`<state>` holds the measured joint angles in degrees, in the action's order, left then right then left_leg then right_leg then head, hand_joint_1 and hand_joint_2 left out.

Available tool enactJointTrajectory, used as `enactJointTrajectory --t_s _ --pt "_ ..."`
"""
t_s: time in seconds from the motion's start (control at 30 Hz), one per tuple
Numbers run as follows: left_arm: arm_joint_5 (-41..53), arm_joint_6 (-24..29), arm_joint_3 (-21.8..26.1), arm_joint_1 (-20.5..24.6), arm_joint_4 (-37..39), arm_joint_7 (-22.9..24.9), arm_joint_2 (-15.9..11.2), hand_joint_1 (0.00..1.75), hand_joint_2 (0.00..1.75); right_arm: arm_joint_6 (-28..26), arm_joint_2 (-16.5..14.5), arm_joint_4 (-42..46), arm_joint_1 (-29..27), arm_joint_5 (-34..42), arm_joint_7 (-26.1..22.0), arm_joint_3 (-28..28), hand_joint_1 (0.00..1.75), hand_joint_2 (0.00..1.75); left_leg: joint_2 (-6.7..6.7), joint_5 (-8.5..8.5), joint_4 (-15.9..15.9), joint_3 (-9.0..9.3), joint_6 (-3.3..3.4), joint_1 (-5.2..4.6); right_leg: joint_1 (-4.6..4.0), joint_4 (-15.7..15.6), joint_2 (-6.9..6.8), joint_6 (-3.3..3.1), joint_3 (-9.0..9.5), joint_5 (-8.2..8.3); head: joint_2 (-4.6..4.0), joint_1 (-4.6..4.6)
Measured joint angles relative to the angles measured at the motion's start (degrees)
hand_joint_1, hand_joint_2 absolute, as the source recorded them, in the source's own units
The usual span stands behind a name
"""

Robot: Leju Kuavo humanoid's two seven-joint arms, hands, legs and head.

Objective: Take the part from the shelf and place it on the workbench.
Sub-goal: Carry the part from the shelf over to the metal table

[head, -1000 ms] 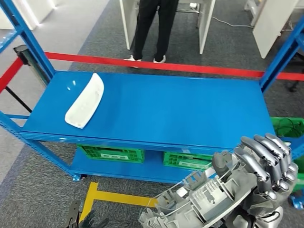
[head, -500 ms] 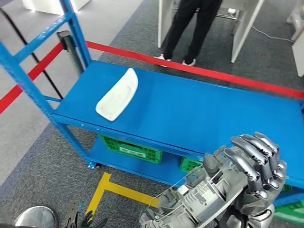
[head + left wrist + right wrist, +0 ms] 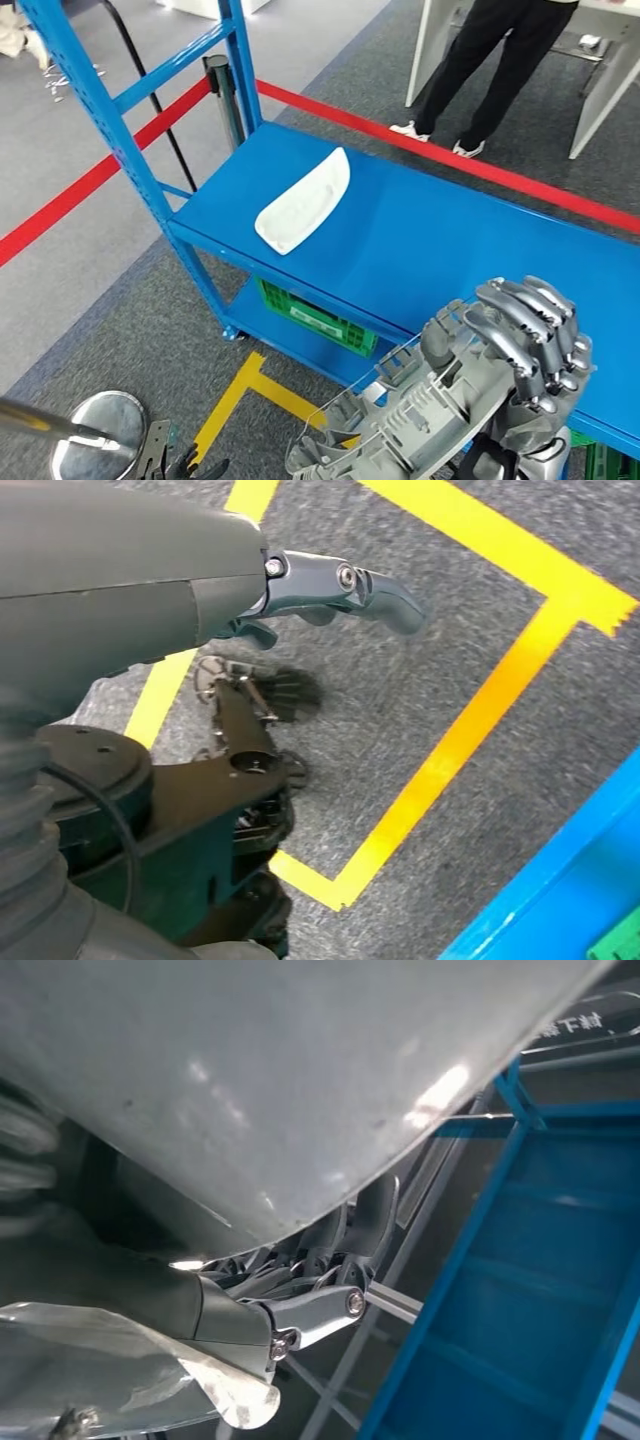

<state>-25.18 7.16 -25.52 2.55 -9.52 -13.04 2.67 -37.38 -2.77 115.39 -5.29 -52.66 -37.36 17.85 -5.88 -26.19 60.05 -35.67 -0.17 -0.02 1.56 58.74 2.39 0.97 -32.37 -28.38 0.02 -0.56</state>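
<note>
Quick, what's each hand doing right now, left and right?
Left hand: holding nothing, fingers extended, hanging over the floor.
Right hand: gripping the grey part.

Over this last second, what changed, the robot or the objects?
The camera swung: the blue shelf and the white part lying on it slid right across the head view, but that is the view turning. The right hand still grips the grey part; the left hand hangs empty.

Legible text: none. The white label (image 3: 311,318) on the green crate (image 3: 324,322) under the shelf is too small to read. Mirrored characters on a glossy surface (image 3: 581,1022) are unreadable.
</note>
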Motion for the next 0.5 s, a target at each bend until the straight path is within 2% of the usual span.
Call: enactJointTrajectory --t_s 0.03,0.07,0.1,0.13,0.17,0.2,0.23,0.3,0.33,0.37,0.4,0.43,0.47,0.5 --pt "0.0 0.0 -0.1 0.0 0.0 0.0 0.0 0.0 1.75 0.0 0.0 0.0 0.1 0.1 0.0 0.1 0.79 1.75 1.62 -1.08 2.0 -0.88 -0.32 -0.07 0.07 -0.2 -0.8 -0.33 0.28 -0.03 0.0 0.23" --pt "0.0 0.0 -0.1 0.1 0.0 0.0 0.0 0.0 1.75 0.0 0.0 0.0 0.2 0.2 0.1 0.3 0.79 1.75 3.48 -2.64 5.1 -2.38 -0.63 -0.04 -0.01 -0.2 -1.67 -0.63 0.54 -0.17 0.0 0.46" --pt "0.0 0.0 -0.2 0.3 0.0 0.0 0.1 0.0 1.75 0.0 0.0 -0.1 0.2 0.3 0.1 0.3 0.79 1.75 4.57 -4.31 9.0 -4.3 -0.9 0.12 -0.11 -0.2 -2.57 -0.87 0.71 -0.35 0.0 0.7" --pt "0.0 0.0 -0.2 0.3 0.0 0.0 0.1 0.0 1.75 0.0 0.1 -0.1 0.2 0.4 0.2 0.4 0.79 1.75 5.0 -5.53 12.6 -6.09 -1.09 0.31 -0.18 -0.2 -3.45 -1.0 0.85 -0.51 0.0 0.71" --pt "0.0 0.0 -0.2 0.3 0.0 0.0 0.1 0.0 1.75 0.0 0.1 -0.1 0.2 0.5 0.3 0.5 0.79 1.75 5.17 -5.91 14.7 -7.24 -1.22 0.48 -0.22 -0.2 -4.26 -1.06 1.0 -0.68 0.0 0.73" --pt "0.0 0.1 -0.3 0.3 0.0 0.0 0.1 0.0 1.75 0.0 0.2 -0.1 0.2 0.6 0.4 0.6 0.79 1.75 5.29 -5.16 14.7 -7.3 -1.27 0.58 -0.23 -0.2 -4.99 -1.01 1.18 -0.85 0.0 0.74" --pt "0.0 0.1 -0.3 0.2 0.0 0.0 0.1 0.0 1.75 0.0 0.2 -0.2 0.2 0.7 0.5 0.7 0.79 1.75 5.59 -3.43 12.4 -6.19 -1.22 0.62 -0.24 -0.2 -5.67 -0.92 1.45 -1.05 0.0 0.74" --pt "0.0 0.2 -0.3 0.2 0.0 0.0 0.1 0.0 1.75 0.0 0.2 -0.2 0.3 0.8 0.6 0.8 0.79 1.75 7.92 0.19 4.8 -2.34 -0.73 0.21 -0.4 -0.2 -6.97 -0.52 2.1 -1.6 0.0 0.76" --pt "0.0 0.2 -0.3 0.4 0.0 0.0 0.1 0.0 1.75 0.0 0.3 -0.2 0.3 0.9 0.6 0.9 0.79 1.75 9.16 1.02 1.8 -0.88 -0.32 -0.13 -0.57 -0.2 -7.57 -0.23 2.32 -1.87 0.0 0.76" --pt "0.0 0.2 -0.3 0.5 0.0 0.0 0.1 0.0 1.75 0.0 0.3 -0.2 0.3 0.9 0.6 0.9 0.79 1.75 10.04 1.15 0.1 -0.16 0.06 -0.45 -0.75 -0.2 -8.17 0.07 2.47 -2.1 -0.01 0.72" --pt "0.0 0.2 -0.3 0.5 0.0 0.0 0.1 0.0 1.75 0.0 0.3 -0.2 0.4 0.9 0.6 0.9 0.79 1.75 10.09 0.79 -0.3 -0.11 0.39 -0.72 -0.91 -0.3 -8.82 0.39 2.57 -2.25 -0.01 0.69" --pt "0.0 0.2 -0.3 0.5 0.0 0.0 0.1 0.0 1.75 0.0 0.3 -0.2 0.4 0.9 0.7 0.9 0.79 1.75 9.45 0.76 -0.5 -0.19 0.76 -0.71 -0.94 -0.4 -9.5 0.71 2.78 -2.39 -0.01 0.67" --pt "0.0 0.2 -0.3 0.3 0.0 0.0 0.1 0.0 1.75 0.0 0.4 -0.2 0.5 0.9 0.7 0.9 0.79 1.75 8.74 0.82 -0.7 -0.13 1.07 -0.6 -0.86 -0.4 -9.58 1.03 2.91 -2.67 -0.01 0.62" --pt "0.0 0.2 -0.3 0.2 0.0 0.0 0.1 0.0 1.75 0.0 0.4 -0.2 0.6 0.9 0.7 0.9 0.79 1.75 8.02 0.9 -1.0 0.0 1.46 -0.46 -0.74 0.1 -8.7 1.28 2.75 -3.34 -0.01 0.58"
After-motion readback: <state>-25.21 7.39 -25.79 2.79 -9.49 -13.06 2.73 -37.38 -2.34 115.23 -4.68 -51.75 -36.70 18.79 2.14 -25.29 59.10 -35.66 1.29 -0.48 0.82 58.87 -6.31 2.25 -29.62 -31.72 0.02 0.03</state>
